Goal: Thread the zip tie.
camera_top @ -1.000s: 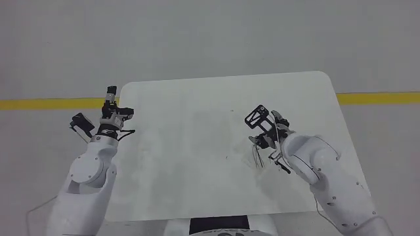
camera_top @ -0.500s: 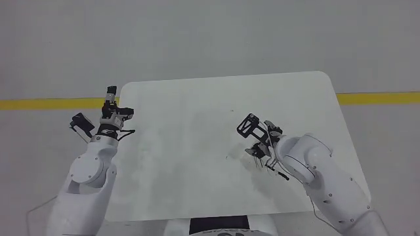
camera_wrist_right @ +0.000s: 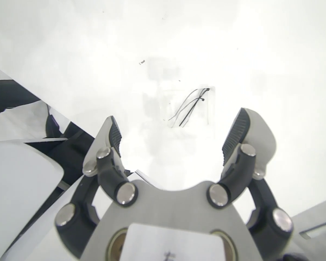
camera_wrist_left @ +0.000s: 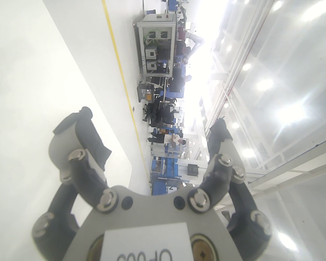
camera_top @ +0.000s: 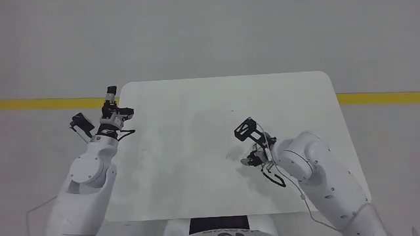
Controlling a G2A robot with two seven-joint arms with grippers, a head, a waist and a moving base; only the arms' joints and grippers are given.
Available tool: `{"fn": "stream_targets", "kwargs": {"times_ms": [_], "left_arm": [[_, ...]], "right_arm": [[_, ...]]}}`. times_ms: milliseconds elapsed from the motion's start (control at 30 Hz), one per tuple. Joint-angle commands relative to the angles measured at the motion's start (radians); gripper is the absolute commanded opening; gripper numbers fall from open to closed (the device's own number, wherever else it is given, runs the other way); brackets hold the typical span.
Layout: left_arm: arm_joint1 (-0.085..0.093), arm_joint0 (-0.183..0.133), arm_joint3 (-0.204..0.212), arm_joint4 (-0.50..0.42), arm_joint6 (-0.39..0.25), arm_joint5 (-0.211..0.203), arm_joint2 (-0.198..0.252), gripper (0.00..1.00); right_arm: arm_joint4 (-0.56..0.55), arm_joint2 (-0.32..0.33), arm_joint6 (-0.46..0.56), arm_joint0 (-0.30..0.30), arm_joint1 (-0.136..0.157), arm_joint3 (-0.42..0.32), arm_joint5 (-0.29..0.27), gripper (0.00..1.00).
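Observation:
Several thin black zip ties point(camera_wrist_right: 191, 105) lie loose on the white table point(camera_top: 197, 105), inside what looks like a clear film rectangle. My right gripper point(camera_wrist_right: 176, 118) hangs above them, open, with nothing between its ribbed pads point(camera_wrist_right: 235, 131). In the top view the right gripper point(camera_top: 252, 156) sits right of the table's middle, pointing down. My left gripper point(camera_top: 118, 103) stays at the table's left edge, away from the ties. In its own view the left gripper point(camera_wrist_left: 150, 119) is open and empty, pointing along the table edge towards the room.
The table top around the ties is bare white, with a few small dark specks point(camera_wrist_right: 142, 62). A yellow floor line point(camera_top: 367, 97) runs behind the table. Far cabinets and equipment point(camera_wrist_left: 157, 42) stand in the room.
The right arm has swung left towards the table's middle and its gripper has tipped down over the zip ties. The left arm has not moved.

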Motion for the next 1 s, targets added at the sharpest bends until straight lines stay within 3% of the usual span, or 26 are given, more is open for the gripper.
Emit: {"fn": "stream_targets", "kwargs": {"times_ms": [0,400,600,867,967], "left_arm": [[0.0,0.0,0.0,0.0,0.0,0.0,0.0,1.0],[0.0,0.0,0.0,0.0,0.0,0.0,0.0,1.0],[0.0,0.0,0.0,0.0,0.0,0.0,0.0,1.0],[0.0,0.0,0.0,0.0,0.0,0.0,0.0,1.0],[0.0,0.0,0.0,0.0,0.0,0.0,0.0,1.0]], "right_arm": [[-0.001,0.0,-0.001,0.0,0.0,0.0,-0.001,1.0],[0.014,-0.005,-0.001,-0.001,0.006,0.028,0.021,1.0],[0.079,-0.045,-0.001,0.032,0.03,0.051,0.096,1.0],[0.185,-0.142,-0.001,0.106,0.09,0.077,0.236,1.0],[0.185,-0.142,-0.001,0.106,0.09,0.077,0.236,1.0]]}}
